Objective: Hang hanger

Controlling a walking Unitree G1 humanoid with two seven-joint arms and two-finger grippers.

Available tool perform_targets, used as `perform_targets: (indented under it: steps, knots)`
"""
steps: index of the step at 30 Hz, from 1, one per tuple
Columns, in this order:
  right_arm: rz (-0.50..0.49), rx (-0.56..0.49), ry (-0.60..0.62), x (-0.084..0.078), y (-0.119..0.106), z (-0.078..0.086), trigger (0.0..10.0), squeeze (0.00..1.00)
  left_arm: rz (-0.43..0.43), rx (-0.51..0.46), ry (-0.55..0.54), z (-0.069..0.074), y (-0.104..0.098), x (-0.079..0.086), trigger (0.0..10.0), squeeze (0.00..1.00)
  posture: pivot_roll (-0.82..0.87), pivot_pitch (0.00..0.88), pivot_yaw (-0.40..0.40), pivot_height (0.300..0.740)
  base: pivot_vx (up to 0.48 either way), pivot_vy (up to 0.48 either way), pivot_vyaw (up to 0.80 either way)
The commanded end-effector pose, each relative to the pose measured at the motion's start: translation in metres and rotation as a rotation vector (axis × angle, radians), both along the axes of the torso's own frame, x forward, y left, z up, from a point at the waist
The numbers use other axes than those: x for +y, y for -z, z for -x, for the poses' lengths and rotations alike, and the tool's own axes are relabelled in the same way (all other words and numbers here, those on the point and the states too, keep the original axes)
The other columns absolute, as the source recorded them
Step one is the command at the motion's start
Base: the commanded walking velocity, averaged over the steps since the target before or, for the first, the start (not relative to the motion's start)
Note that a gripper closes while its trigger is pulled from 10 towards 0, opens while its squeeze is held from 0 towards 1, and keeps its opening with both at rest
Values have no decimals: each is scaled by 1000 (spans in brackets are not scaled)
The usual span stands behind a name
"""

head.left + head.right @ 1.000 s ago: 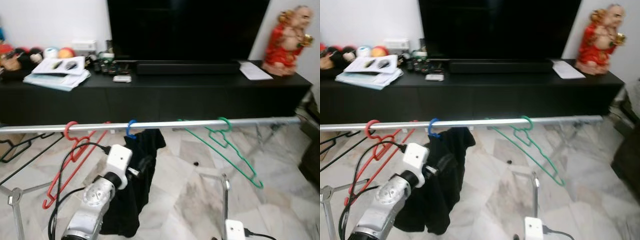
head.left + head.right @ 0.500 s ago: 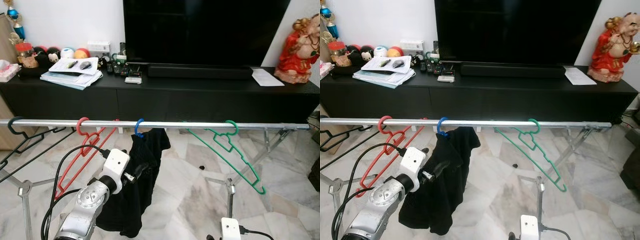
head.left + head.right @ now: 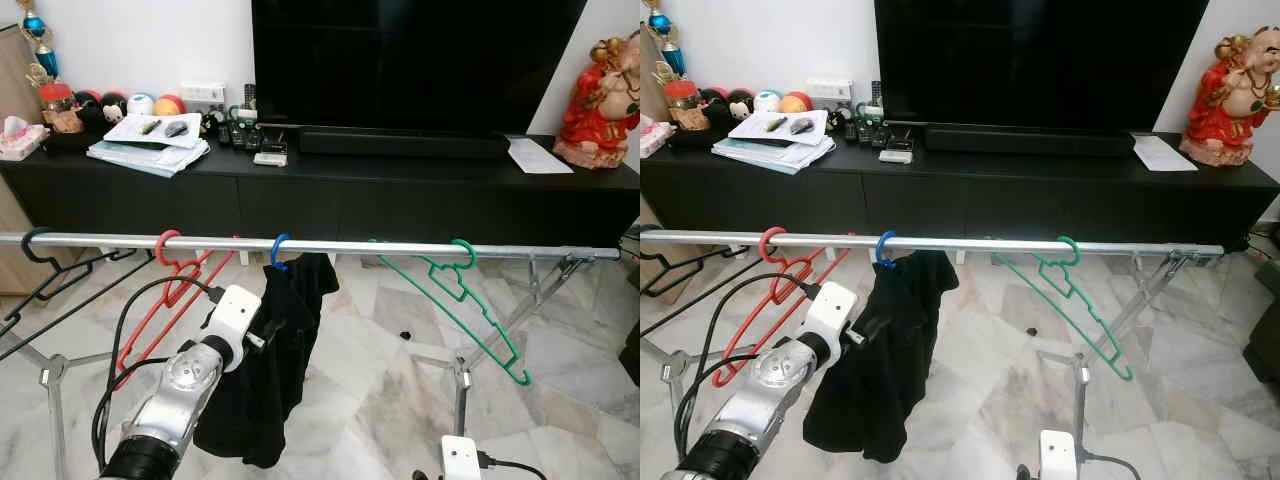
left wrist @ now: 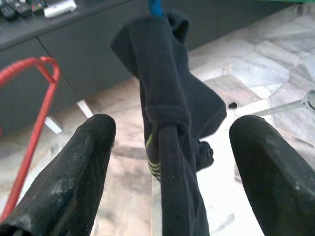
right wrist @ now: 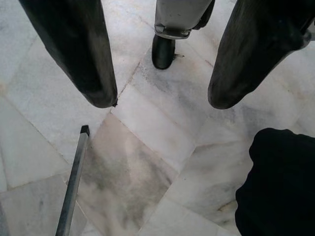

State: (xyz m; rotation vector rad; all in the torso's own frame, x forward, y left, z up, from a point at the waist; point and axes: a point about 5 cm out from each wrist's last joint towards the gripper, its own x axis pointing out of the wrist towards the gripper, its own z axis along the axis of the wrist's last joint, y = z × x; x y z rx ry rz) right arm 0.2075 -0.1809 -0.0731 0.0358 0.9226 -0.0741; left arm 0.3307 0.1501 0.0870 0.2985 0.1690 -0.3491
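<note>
A silver rail runs across in front of me. A blue hanger's hook sits on it, with a dark garment draped below. On the same rail hang a red hanger, a green hanger and, at the far left, a black hanger. My left arm reaches up to the garment. In the left wrist view my left gripper is open, and the garment hangs between its fingers without touching them. My right gripper is open, low over the marble floor.
Behind the rail stands a black TV console with a TV, papers and a red figurine. The rack's legs stand on the marble floor. A caster wheel and a metal bar lie under the right gripper.
The head camera has shifted and steadied. My left wrist has moved a little beside the garment. The hangers stay where they were on the rail.
</note>
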Motion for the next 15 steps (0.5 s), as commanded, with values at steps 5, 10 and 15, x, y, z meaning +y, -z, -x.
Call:
perform_targets:
  steps: [5, 10, 15]
  knots:
    - [7, 3, -12, -3, 0, 1, 10000, 0, -57, 27, -19, -9, 1, -5, 10000, 0, 76, 29, -53, 740, 0, 0, 0]
    - [6, 1, -11, -3, 0, 1, 10000, 0, -38, 48, -59, -16, 2, -9, 10000, 0, 78, 23, -56, 740, 0, 0, 0]
    - [6, 0, -12, -3, 0, 1, 10000, 0, -20, 59, -56, -23, -1, -16, 10000, 0, 77, 26, -58, 740, 0, 0, 0]
